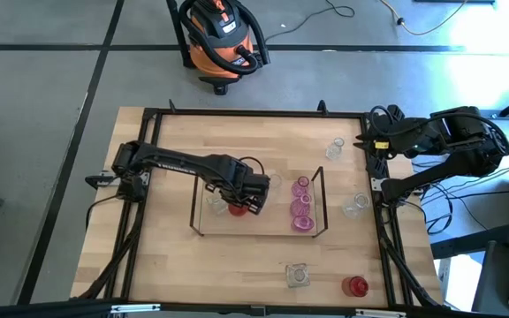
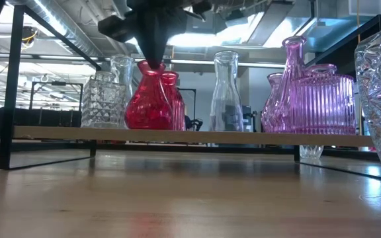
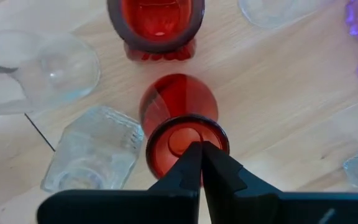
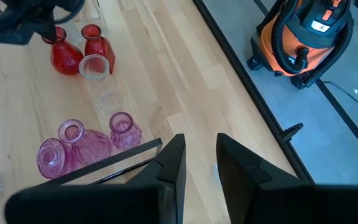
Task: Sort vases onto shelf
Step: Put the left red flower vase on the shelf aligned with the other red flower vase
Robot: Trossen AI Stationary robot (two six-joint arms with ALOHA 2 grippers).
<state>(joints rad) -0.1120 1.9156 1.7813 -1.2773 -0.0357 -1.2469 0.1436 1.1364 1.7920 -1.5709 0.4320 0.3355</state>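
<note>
The left tool is closed tight, its two dark tips meeting inside the mouth of a round red vase, pinching the rim on one side. From where I stand that looks like a rim grip, chosen because the vase's belly is too round and its neighbours too near for a grasp from the side. The vase stands upright on the shelf, directly under the tool.

Just beyond it is a second red vase, ribbed at the foot. Beside the tool stand a square cut-glass jar and a clear glass, so reds and clears share this end. Farther along the shelf, well away from the tool, the pink vases cluster together, which reads as sorting by colour.

The right tool waits off at the bench's far side, fingers slightly apart and empty.

On the pale wooden bench, off the shelf, some clear vases and a red jar remain loose. On the grey floor past the bench stands an orange shop vacuum.
</note>
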